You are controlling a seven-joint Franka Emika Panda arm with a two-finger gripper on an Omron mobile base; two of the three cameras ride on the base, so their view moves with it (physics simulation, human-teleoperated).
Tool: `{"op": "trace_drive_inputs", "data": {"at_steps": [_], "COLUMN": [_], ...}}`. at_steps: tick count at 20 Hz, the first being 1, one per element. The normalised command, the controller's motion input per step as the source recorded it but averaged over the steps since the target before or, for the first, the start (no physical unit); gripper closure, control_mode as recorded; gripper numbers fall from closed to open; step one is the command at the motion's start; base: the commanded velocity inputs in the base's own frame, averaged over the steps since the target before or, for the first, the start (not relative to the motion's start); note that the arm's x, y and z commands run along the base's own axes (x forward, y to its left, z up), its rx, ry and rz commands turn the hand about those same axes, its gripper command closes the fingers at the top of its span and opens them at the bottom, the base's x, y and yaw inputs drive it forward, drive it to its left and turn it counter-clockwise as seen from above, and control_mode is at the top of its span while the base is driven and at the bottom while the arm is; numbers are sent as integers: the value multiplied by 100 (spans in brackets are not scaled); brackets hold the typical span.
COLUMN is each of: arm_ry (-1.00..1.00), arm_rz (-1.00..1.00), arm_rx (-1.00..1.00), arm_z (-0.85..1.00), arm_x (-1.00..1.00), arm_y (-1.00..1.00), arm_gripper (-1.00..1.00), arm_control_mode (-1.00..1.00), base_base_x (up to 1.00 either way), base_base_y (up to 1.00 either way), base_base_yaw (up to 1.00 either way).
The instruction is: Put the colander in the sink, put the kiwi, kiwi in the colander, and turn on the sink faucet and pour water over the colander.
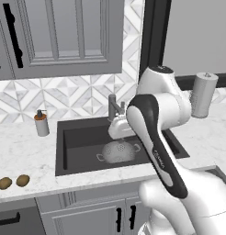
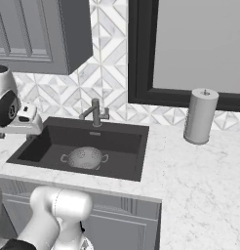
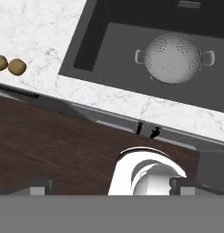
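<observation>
**Colander's in the sink, both kiwis on the counter**

The colander (image 1: 118, 152) sits on the floor of the sink (image 1: 78, 137), roughly mid-basin and upright, both loop handles visible in the hand view (image 3: 175, 58). From the left base camera the arm's big white-and-dark link cuts across the right part of the basin, so the colander's right handle sits right at its edge. The right base view (image 2: 85, 157) shows it cleanly, with nothing inside it that I can make out.

The two kiwis (image 1: 14, 181) lie side by side on the marble counter (image 1: 23, 151), well left of the sink near the front edge. In the hand view (image 3: 8, 65) the left one is clipped by the frame.

The sink faucet (image 2: 95, 113) stands at the back rim; from the left (image 1: 115, 107) its spout is partly behind the robot's wrist. No water visible that I can spot.

The gripper (image 3: 111, 185) is up above the cabinet fronts, holding nothing, jaws spread wide; only the two dark tips poke out at the bottom corners.

A soap bottle (image 1: 41, 123) stands left of the basin, and a paper towel roll (image 2: 200, 116) on the right.
</observation>
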Motion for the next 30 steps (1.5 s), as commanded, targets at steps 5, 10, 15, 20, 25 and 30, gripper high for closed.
{"op": "trace_drive_inputs", "data": {"at_steps": [5, 10, 15, 20, 25, 30], "arm_ry": [0, 1, 12, 18, 2, -1], "arm_rz": [3, 0, 4, 3, 3, 0], "arm_rx": [-4, -4, -1, 0, 0, -5], "arm_z": [-35, -40, -37, -37, -36, -36], "arm_x": [-3, 3, 17, 26, 27, 18], "arm_y": [100, 100, 100, 97, 80, 60], "arm_gripper": [-100, -100, -100, -100, -100, -100], "arm_control_mode": [-100, -100, -100, -100, -100, -100], "base_base_x": [0, 0, 0, 0, 0, 0], "base_base_y": [0, 0, 0, 0, 0, 0], "base_base_yaw": [0, 0, 0, 0, 0, 0]}}
